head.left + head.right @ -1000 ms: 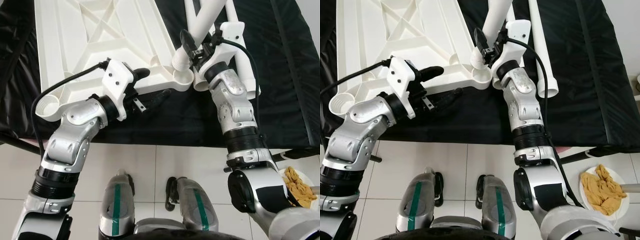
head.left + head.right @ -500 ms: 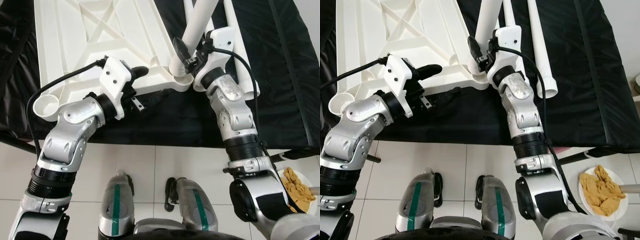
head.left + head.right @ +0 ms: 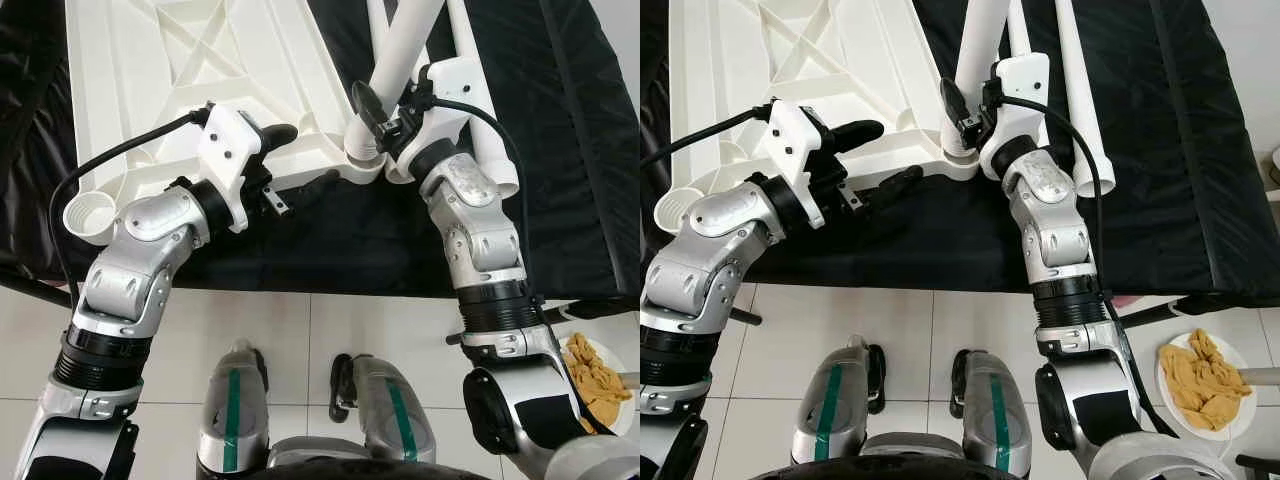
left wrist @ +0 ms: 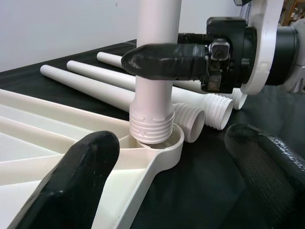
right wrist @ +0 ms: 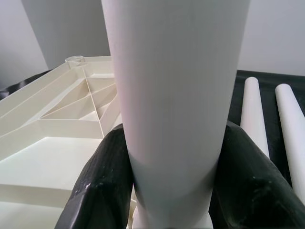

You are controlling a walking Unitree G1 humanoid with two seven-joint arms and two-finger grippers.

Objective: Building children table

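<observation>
A counter draped in black cloth [image 3: 560, 150] is standing over a pale tiled floor [image 3: 310, 330], carrying the parts. The right tool [image 5: 167, 191] is clamping its two black fingers around a long white plastic tube leg [image 3: 400, 50], which is standing nearly upright with its ribbed threaded end [image 4: 151, 126] sitting in the round corner socket [image 4: 174, 145] of the upturned white ribbed plastic tabletop [image 3: 180, 70]. The left tool [image 3: 300, 160] is waiting with fingers spread either side of the tabletop's near edge, just beside that socket, gripping nothing.

By my reading, the first leg is entering but not yet screwed home; three more white tube legs [image 3: 1080, 90] are lying beyond the right tool. Another socket [image 3: 88, 215] is lying short of the counter's near edge. Room around the right tool is tight; the loose legs are lying close.
</observation>
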